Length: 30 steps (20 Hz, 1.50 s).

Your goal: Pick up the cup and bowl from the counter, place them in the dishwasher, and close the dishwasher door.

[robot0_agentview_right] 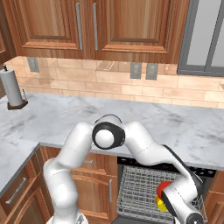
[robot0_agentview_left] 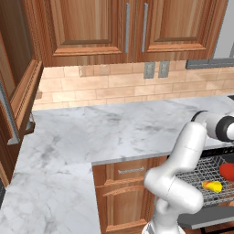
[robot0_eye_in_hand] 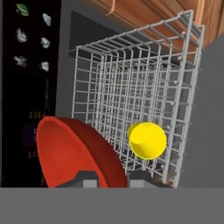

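Down low over the dishwasher rack (robot0_agentview_right: 140, 192), gripper (robot0_eye_in_hand: 111, 178) narrowed onto the rim of the bowl (robot0_eye_in_hand: 74, 153), finger tips (robot0_eye_in_hand: 89, 180) showing either side of the red edge in the hand view. Gripped by the rim, probably so the bowl can go in between the wires without the fingers fouling them. Held tilted, open side facing partly sideways; whether it already touches the wires cannot be told.

Relative to the rack: cup (robot0_eye_in_hand: 147, 140) already inside, lying on its side toward the front, just beside the bowl; in the right base view both sit at the rack's near right corner, partly hidden behind the arm. Dishwasher door (robot0_agentview_left: 208, 218) dropped open below the rack, left down because loading is not finished. Table (robot0_agentview_left: 91, 137) above the rack, bare marble in both base views, with a paper towel roll (robot0_agentview_right: 12, 89) standing far to the left.

Count: one cup, one bowl, one rack, one door. Judged well along: cup placed, bowl nearly placed, release and door closing left.
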{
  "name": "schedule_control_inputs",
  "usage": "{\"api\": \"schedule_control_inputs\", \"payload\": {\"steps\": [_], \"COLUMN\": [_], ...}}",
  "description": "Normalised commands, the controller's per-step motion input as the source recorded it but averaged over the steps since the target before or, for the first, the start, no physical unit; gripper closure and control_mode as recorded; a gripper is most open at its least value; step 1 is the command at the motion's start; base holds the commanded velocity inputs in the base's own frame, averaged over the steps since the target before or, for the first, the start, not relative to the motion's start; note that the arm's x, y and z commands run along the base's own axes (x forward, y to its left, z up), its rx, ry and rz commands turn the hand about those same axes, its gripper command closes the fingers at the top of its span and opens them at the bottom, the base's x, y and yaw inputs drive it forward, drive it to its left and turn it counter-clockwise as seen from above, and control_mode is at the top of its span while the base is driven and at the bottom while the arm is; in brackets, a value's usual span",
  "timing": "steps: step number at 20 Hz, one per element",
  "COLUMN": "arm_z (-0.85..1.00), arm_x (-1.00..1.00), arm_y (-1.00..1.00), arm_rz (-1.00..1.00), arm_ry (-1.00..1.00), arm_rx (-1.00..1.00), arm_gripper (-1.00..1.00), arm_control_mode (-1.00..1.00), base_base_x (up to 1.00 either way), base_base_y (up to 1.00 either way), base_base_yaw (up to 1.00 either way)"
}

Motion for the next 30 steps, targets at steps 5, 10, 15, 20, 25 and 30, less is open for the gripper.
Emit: {"api": "schedule_control_inputs", "payload": {"steps": [5, 10, 15, 20, 25, 30], "arm_z": [-0.32, -0.48, -0.47, -0.33, -0.22, -0.10], "arm_x": [0.31, 0.08, 0.00, 0.00, 0.00, 0.05], "arm_y": [-0.20, -0.13, -0.11, -0.12, -0.14, -0.19], "arm_rz": [-0.04, 0.00, 0.00, 0.00, 0.00, 0.00], "arm_ry": [0.00, 0.00, 0.00, 0.00, 0.00, 0.00], "arm_rx": [0.00, 0.00, 0.00, 0.00, 0.00, 0.00], "arm_gripper": [1.00, 1.00, 1.00, 1.00, 1.00, 1.00], "arm_control_mode": [-1.00, -1.00, -1.00, -1.00, -1.00, -1.00], "base_base_x": [0.00, 0.00, 0.00, 0.00, 0.00, 0.00], "base_base_y": [0.00, 0.00, 0.00, 0.00, 0.00, 0.00], "base_base_yaw": [0.00, 0.00, 0.00, 0.00, 0.00, 0.00]}}
